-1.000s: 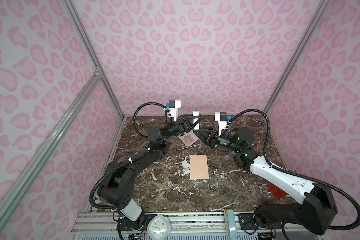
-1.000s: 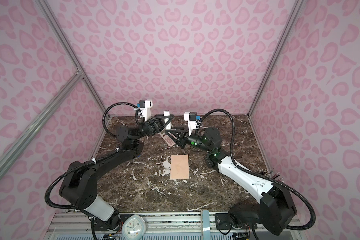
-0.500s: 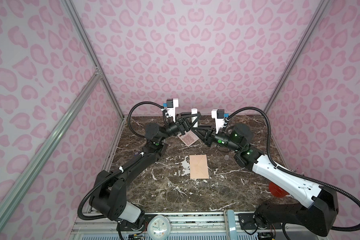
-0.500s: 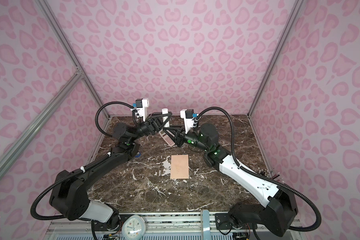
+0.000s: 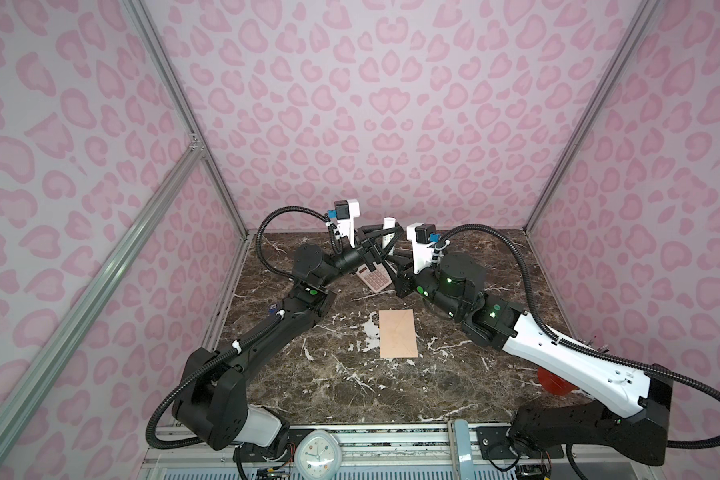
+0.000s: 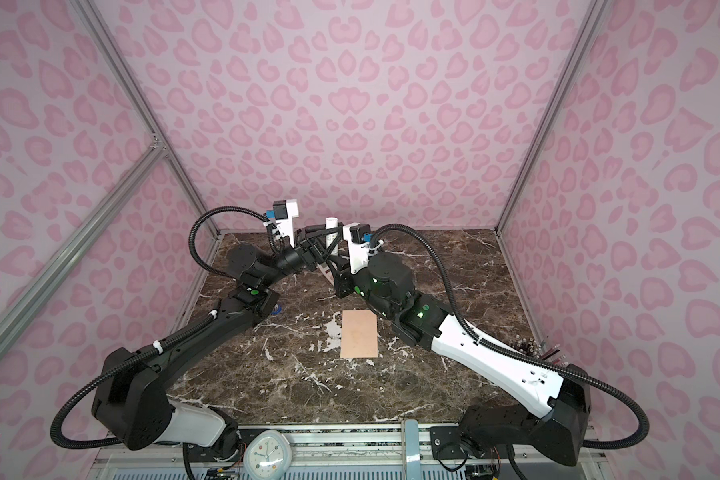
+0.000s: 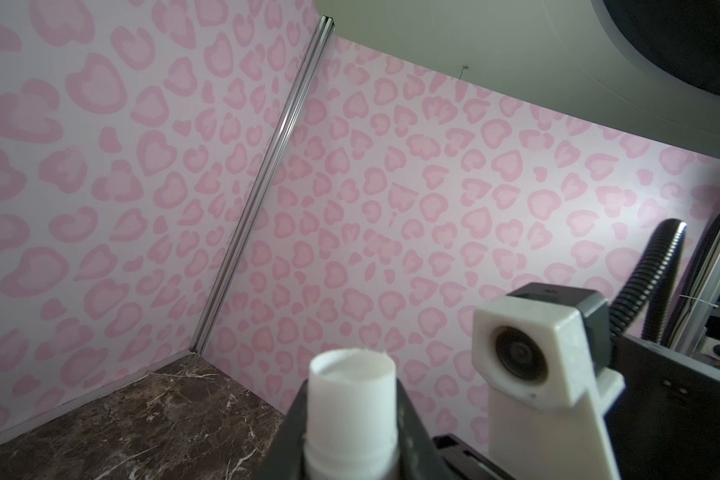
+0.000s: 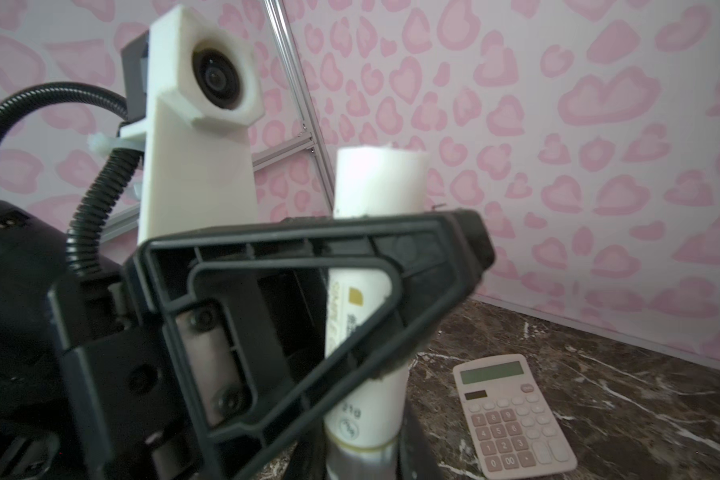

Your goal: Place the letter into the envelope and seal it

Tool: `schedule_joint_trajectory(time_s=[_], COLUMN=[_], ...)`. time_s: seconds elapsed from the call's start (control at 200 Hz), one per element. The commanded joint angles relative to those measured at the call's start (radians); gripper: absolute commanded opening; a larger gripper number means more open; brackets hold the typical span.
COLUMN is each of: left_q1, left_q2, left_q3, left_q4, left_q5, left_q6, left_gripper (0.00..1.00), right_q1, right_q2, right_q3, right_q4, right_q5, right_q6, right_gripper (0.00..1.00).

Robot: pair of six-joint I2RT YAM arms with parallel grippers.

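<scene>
Left hand [image 7: 352, 419]: clenched on the upper body of the glue stick [image 8: 375, 187]. The tube stands upright, lifted clear of the surface [image 5: 433, 395] near the back wall.
Right hand [image 8: 360, 465]: seems clamped on the stick's grey base from below, though its fingers barely show.
Why two grips: probably one hand steadies the tube while the other twists or pulls, readying glue for the flap.
Envelope [image 5: 398, 338]: flat mid-surface, seam side up, well apart from both hands.
Letter: not visible anywhere. It may be inside the envelope; cannot tell.
Calculator [image 8: 512, 415]: lies below the hands and plays no part.
</scene>
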Motion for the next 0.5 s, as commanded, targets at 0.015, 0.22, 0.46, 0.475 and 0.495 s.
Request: schedule_joint_trajectory(time_s=[0.015, 0.22, 0.46, 0.475, 0.495], left_q1=[-0.005, -0.004, 0.014, 0.017, 0.019], left_q2=[0.002, -0.006, -0.004, -0.004, -0.002], left_q3=[-0.005, -0.007, 0.002, 0.002, 0.002], left_q4=[-0.081, -0.098, -0.075, -0.072, -0.068], left_q5=[-0.064, -0.103, -0.08, -0.076, -0.074], left_q6=[0.041, 0.057, 0.027, 0.023, 0.018], left_gripper=[0.04, 0.04, 0.04, 0.04, 0.04], right_q1=[0.052, 0.059, -0.071, -0.081, -0.094], right_q2=[0.013, -0.007, -0.118, -0.125, -0.134], right_q3=[0.017, -0.016, -0.142, -0.149, -0.157], right_q4=[0.016, 0.022, 0.072, 0.075, 0.077], right_q5=[0.102, 0.116, -0.112, -0.122, -0.15], right_q6=[-0.105, -0.15, -0.155, -0.154, -0.155], right_gripper=[0.03, 0.19, 0.36, 0.37, 0.37])
